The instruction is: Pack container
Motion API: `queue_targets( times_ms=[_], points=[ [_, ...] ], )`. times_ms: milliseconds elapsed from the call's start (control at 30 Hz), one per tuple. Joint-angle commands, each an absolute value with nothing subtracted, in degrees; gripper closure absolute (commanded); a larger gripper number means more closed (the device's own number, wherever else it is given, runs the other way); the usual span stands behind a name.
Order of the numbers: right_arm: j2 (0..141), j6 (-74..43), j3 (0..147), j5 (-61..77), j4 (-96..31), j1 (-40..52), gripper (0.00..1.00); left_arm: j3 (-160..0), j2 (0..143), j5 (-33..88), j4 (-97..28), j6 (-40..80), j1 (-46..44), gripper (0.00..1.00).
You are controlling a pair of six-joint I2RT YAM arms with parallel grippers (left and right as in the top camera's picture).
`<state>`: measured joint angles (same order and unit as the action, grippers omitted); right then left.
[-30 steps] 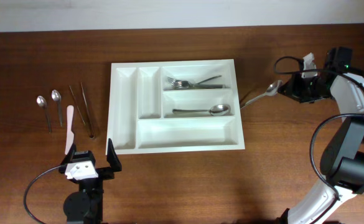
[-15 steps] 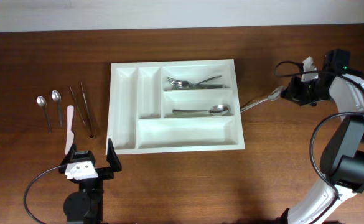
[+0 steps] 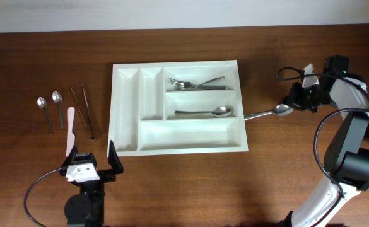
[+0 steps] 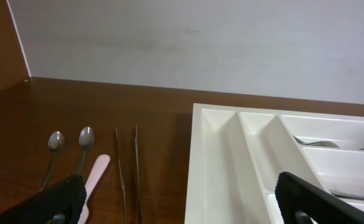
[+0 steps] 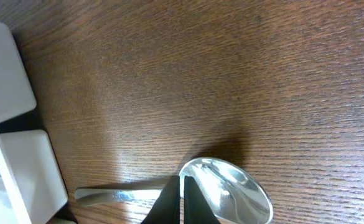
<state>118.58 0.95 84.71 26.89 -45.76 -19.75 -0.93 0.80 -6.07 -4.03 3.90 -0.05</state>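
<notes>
The white container (image 3: 175, 65) lies mid-table, with forks (image 3: 193, 83) in its upper wide compartment and a spoon (image 3: 204, 113) in the middle one. My right gripper (image 3: 290, 106) is just right of the tray, shut on a silver spoon (image 3: 281, 110) whose handle points left toward the tray's right rim. In the right wrist view the fingertips (image 5: 182, 193) pinch the neck beside the spoon's bowl (image 5: 231, 196), and the tray's corner (image 5: 7, 81) shows at left. My left gripper (image 3: 93, 165) is open and empty at the tray's front left corner, and also shows in the left wrist view (image 4: 182, 208).
Left of the tray lie two small spoons (image 3: 43, 104) (image 3: 57, 98), a pink knife (image 3: 70, 129) and a pair of thin metal chopsticks (image 3: 86, 113). They also show in the left wrist view, beside the tray (image 4: 244, 155).
My right gripper has moved toward the front with the spoon. The spoon has swung so that its handle lies nearly level, its tip at the tray's right rim. The left arm has not moved.
</notes>
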Motion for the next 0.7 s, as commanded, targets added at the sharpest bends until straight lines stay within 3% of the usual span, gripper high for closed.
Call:
queue_targets(
  times_ms=[0,100,300,433,533,667],
  points=[
    [119.3,-0.9,84.2,30.9,-45.2,-22.0,0.96,-0.5,0.4,-6.5,-4.0,3.4,-0.3,0.01],
    [119.3,-0.9,84.2,35.1,-44.7,-25.1,0.94,-0.5,0.4,-6.5,-3.9,3.4,-0.3,0.01],
    [119.3,1.4,84.2,36.2,-47.0,-31.7,0.46,-0.5,0.4,-6.5,-4.0,3.4,-0.3,0.01],
    [119.3,4.5,84.2,36.2,-49.1,-32.8,0.32,-0.5,0.4,-6.5,-4.0,3.4,-0.3,0.01],
    [119.4,4.5,84.2,35.9,-49.1,-31.7,0.31,-0.5,0.4,-6.5,-4.0,3.4,-0.3,0.01],
    [119.4,4.0,84.2,33.6,-48.9,-29.2,0.4,-0.5,0.4,-6.5,-4.0,3.4,-0.3,0.01]
  ],
)
